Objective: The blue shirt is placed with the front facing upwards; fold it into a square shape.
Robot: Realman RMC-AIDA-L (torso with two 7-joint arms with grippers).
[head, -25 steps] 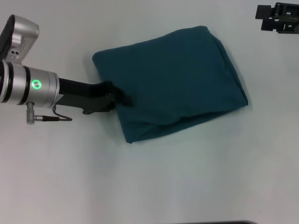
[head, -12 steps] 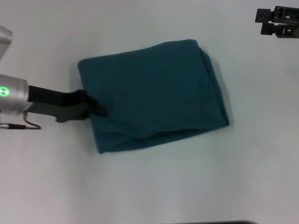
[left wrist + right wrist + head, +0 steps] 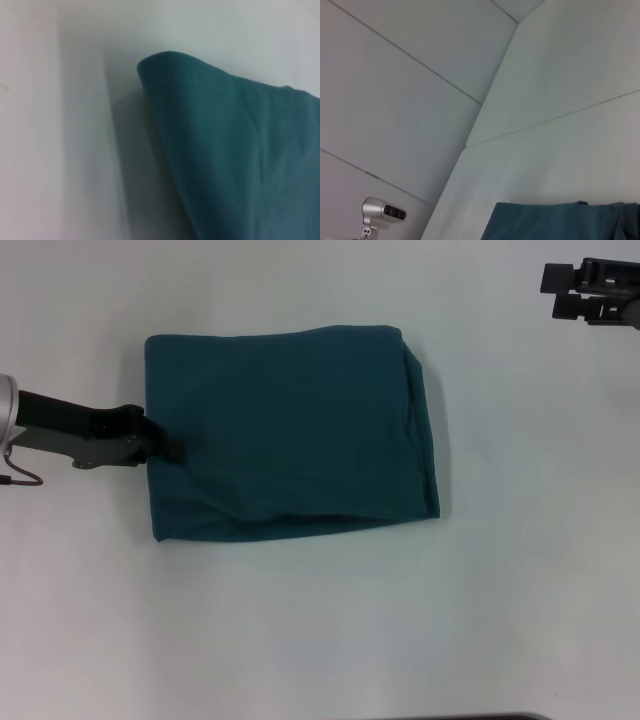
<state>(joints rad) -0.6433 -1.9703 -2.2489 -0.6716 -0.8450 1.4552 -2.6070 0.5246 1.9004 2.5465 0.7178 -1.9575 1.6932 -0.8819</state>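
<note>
On the white table [image 3: 300, 640], my left gripper [image 3: 165, 445] pinches the folded blue shirt's [image 3: 290, 430] left edge; right gripper [image 3: 590, 290] parked far right, fingers unclear.

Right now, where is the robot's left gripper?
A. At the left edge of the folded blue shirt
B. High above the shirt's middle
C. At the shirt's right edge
A: in the head view the left gripper meets the left edge of the blue shirt.

Robot lab: bare white table [image 3: 300, 640], plain panelled walls [image 3: 410, 100]
</note>
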